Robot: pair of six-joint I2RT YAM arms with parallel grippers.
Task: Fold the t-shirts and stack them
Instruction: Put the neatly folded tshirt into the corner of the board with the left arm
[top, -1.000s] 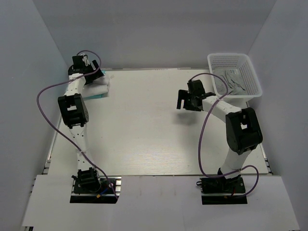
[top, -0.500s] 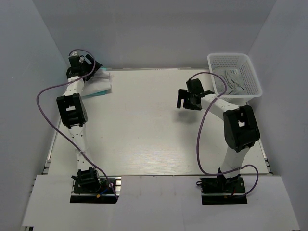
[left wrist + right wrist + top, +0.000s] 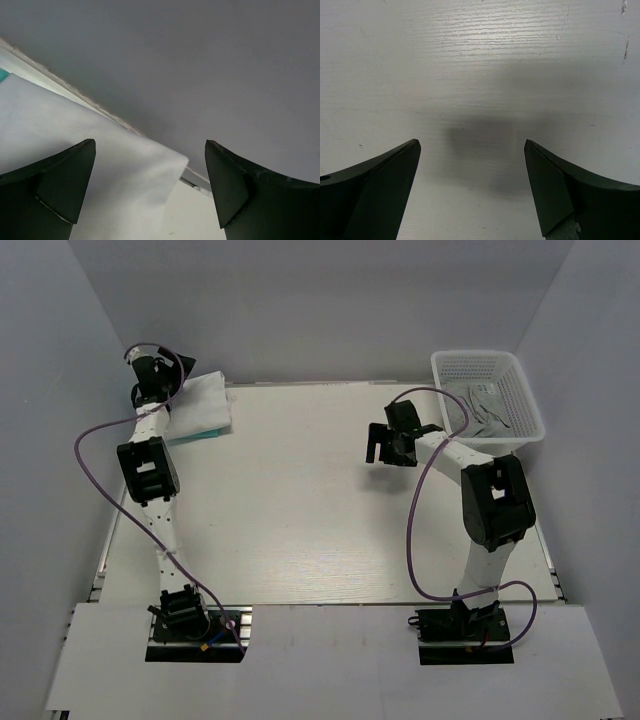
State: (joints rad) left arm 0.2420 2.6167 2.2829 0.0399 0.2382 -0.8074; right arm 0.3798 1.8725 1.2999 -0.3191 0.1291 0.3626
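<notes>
A folded white t-shirt (image 3: 200, 400) lies on a folded teal t-shirt (image 3: 205, 436) at the table's far left corner; only a teal edge shows below the white cloth. My left gripper (image 3: 170, 368) is open and empty, raised by the back wall just behind the stack. In the left wrist view the white t-shirt (image 3: 75, 145) fills the lower left, with a teal sliver (image 3: 2, 74) at the left edge. My right gripper (image 3: 378, 448) is open and empty above bare table, and shows in the right wrist view (image 3: 472, 145).
A white mesh basket (image 3: 487, 395) stands at the far right corner with something pale grey inside. The enclosure walls stand close behind the stack and beside the left arm. The table (image 3: 300, 500) is white wood grain.
My left gripper has lifted off the stack and drawn back toward the far left wall. The white t-shirt now lies uncovered on the teal one. The right gripper shifted very slightly.
</notes>
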